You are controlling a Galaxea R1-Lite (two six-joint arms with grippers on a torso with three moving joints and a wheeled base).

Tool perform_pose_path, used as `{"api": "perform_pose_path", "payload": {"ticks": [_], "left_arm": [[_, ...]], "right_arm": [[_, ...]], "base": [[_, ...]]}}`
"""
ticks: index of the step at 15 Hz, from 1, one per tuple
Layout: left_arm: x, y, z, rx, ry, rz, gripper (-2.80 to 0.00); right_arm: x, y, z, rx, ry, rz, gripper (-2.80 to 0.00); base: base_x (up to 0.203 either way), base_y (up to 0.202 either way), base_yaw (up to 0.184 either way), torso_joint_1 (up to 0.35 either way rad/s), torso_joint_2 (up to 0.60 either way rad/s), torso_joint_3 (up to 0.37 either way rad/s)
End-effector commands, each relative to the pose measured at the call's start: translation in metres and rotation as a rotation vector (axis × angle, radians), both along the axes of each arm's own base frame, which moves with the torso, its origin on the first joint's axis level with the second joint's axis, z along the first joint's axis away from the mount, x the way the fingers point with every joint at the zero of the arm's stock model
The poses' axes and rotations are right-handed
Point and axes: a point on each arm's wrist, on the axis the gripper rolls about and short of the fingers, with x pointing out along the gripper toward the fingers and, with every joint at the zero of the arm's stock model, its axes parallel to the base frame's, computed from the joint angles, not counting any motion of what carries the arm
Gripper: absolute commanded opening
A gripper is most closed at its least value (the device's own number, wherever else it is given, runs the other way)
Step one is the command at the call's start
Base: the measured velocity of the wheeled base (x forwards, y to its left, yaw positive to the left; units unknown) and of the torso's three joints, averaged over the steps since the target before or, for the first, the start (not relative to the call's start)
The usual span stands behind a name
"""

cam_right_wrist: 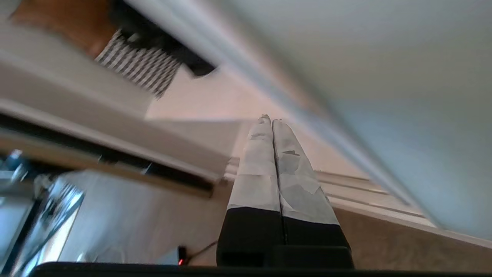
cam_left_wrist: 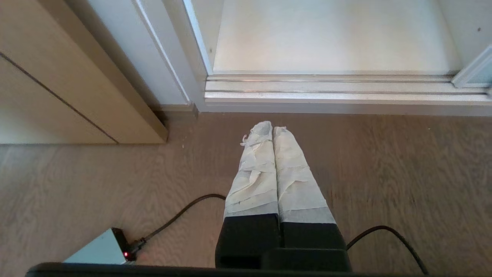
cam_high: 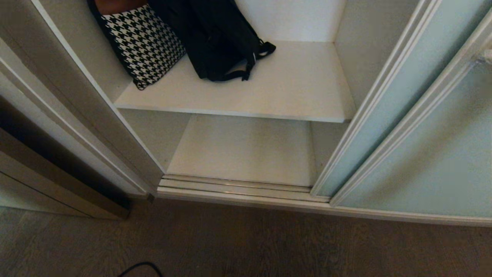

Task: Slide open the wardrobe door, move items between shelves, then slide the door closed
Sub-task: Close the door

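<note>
Wardrobe door (cam_high: pixel 423 127) stands open; right gripper (cam_right_wrist: pixel 271 120) and left gripper (cam_left_wrist: pixel 272 129) both clenched, empty.

Soft, even indoor light. In the head view the upper shelf (cam_high: pixel 300 84) is brightest; the lower shelf (cam_high: pixel 246 150) sits in its shadow, darkest at 9 o'clock. The right wrist view is heavily motion-blurred, the sliding door (cam_right_wrist: pixel 384 77) smeared from 11 to 4 o'clock.

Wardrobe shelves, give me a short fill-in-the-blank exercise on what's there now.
1. The black bag lies on the ____ shelf.
2. Beside it leans a ____-patterned bag.
3. The sliding door stands ____.
4. The left claw hangs over the ____.

Missing: upper; houndstooth; open; floor
</note>
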Motion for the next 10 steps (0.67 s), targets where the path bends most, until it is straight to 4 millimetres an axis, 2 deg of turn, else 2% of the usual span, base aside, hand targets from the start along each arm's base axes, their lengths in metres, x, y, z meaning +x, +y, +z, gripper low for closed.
{"api": "perform_pose_path", "payload": {"ticks": [1, 3, 7, 8, 10], "left_arm": [[0.000, 0.000, 0.000, 0.000, 0.001, 0.000, -2.80], [0.000, 0.000, 0.000, 0.000, 0.001, 0.000, -2.80], [0.000, 0.000, 0.000, 0.000, 0.001, 0.000, -2.80], [0.000, 0.000, 0.000, 0.000, 0.001, 0.000, -2.80], [0.000, 0.000, 0.000, 0.000, 0.001, 0.000, -2.80]], "right_arm": [[-0.015, 0.018, 0.005, -0.015, -0.030, 0.071, -2.80], [-0.023, 0.033, 0.006, -0.040, -0.039, 0.144, -2.80], [-0.077, 0.046, 0.018, -0.087, -0.132, 0.185, -2.80], [-0.088, 0.046, 0.021, -0.094, -0.160, 0.154, -2.80], [-0.090, 0.044, 0.025, -0.142, -0.211, -0.023, -2.80]], "base": [[0.000, 0.000, 0.000, 0.000, 0.00, 0.000], [0.000, 0.000, 0.000, 0.000, 0.00, 0.000], [0.000, 0.000, 0.000, 0.000, 0.00, 0.000], [0.000, 0.000, 0.000, 0.000, 0.00, 0.000], [0.000, 0.000, 0.000, 0.000, 0.00, 0.000]]}}
